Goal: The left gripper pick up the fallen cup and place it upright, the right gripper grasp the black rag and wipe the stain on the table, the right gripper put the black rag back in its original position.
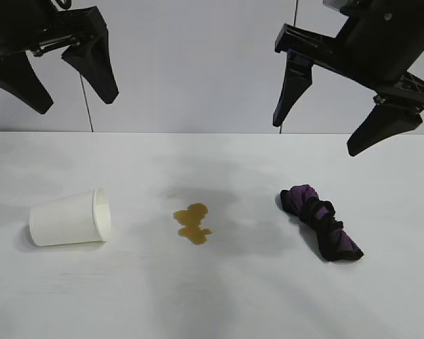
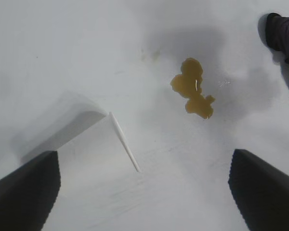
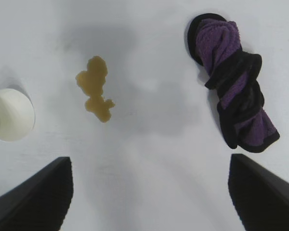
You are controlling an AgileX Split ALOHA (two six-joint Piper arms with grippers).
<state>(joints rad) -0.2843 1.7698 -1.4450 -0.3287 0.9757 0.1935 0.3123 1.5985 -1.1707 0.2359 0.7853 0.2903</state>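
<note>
The white matte bench (image 1: 219, 304) carries one white tapered paper cup (image 1: 69, 217), one amber-brown liquid stain (image 1: 192, 224) and one twisted black-and-purple cloth rag (image 1: 321, 222). Two black robot grippers are present: one left gripper (image 1: 56, 81) and one right gripper (image 1: 324, 126).

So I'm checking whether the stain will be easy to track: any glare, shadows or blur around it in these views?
Exterior view: soft grey shadows fall across the table around the stain, which stays sharp. Left wrist view: small glints sit on the stain, and the cup nearly blends into the table. Right wrist view: a diffuse shadow lies beside the stain; the black rag is crisp.
</note>
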